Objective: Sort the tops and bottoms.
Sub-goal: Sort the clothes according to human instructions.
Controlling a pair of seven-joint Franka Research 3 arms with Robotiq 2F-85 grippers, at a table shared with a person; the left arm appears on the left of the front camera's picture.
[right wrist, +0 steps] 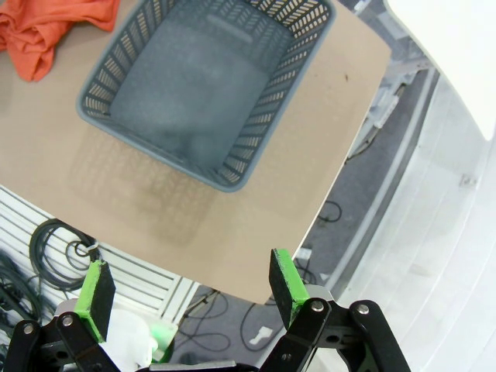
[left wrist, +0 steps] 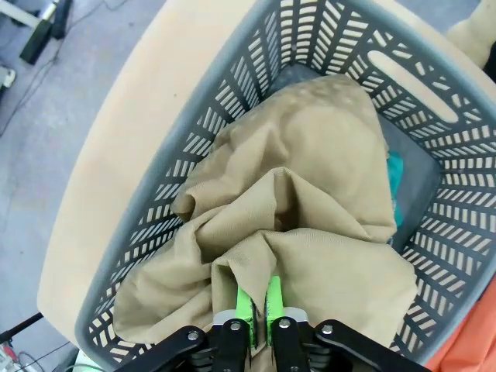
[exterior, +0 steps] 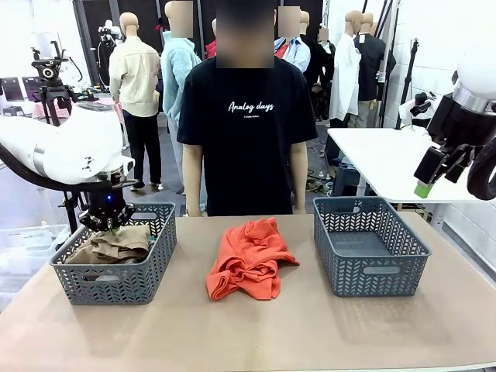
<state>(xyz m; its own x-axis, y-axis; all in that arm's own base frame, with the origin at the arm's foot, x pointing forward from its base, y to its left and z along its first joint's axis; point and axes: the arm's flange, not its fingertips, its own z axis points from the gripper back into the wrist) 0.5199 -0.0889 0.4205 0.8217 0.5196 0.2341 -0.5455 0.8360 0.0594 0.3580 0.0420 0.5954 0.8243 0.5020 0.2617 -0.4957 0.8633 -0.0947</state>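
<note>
A khaki-tan garment lies heaped in the left grey basket. My left gripper hangs just above that heap, its green pads pinched shut on a fold of the khaki cloth. A strip of teal garment peeks out beneath the khaki one at the basket's wall. An orange garment lies crumpled on the table between the two baskets. My right gripper is held high off the table's right end, open and holding nothing.
The right grey basket has nothing in it. A person in a black T-shirt stands at the far edge, arms down. A white table is behind on the right. The brown tabletop in front is bare.
</note>
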